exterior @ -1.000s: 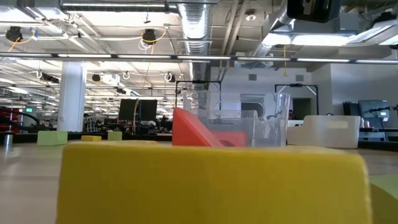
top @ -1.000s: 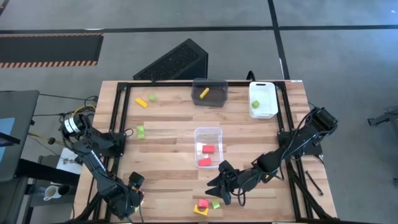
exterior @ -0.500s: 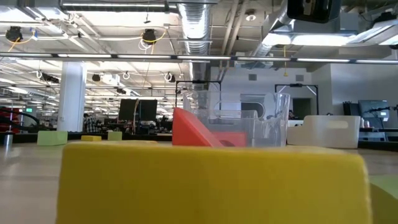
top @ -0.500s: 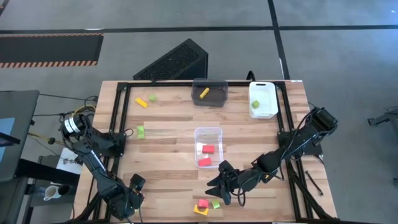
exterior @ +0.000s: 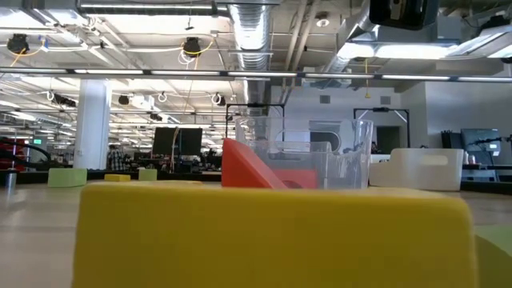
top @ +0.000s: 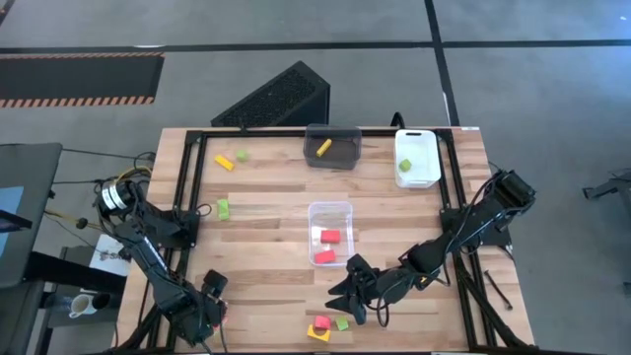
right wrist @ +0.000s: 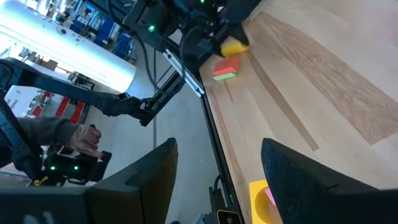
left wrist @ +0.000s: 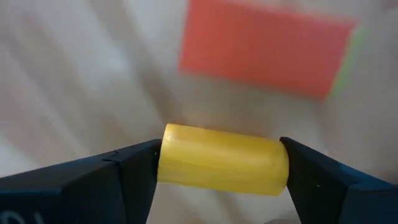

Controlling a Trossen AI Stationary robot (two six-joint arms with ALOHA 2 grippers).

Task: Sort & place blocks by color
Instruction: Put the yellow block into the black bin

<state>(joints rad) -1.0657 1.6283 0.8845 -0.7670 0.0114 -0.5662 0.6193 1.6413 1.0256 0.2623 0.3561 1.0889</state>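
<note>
At the table's near left corner my left gripper (top: 211,296) points down, shut on a short yellow round block (left wrist: 221,163). A red block (left wrist: 267,56) with a green one against it lies just beyond. My right gripper (top: 345,291) hangs open and holds nothing, near the front middle, over a red (top: 321,322), a green (top: 342,322) and a yellow block (top: 317,334). Two red blocks (top: 328,247) lie in the clear bin (top: 329,209), a yellow one (top: 323,148) in the dark bin and a green one (top: 405,166) in the white bin. My left gripper pinches the yellow round block by its two flat ends (left wrist: 166,163), one finger (left wrist: 134,171) on each end. The fingers come from above, pointing down, and the block lies level between them. Whether it rests on the table or hangs just above, I cannot tell.
Loose blocks lie at the far left: a yellow (top: 226,163) and two green (top: 242,156) (top: 224,208). A black metal frame (top: 187,197) runs round the table. The dark bin (top: 332,133) and white bin (top: 417,156) stand at the far edge.
</note>
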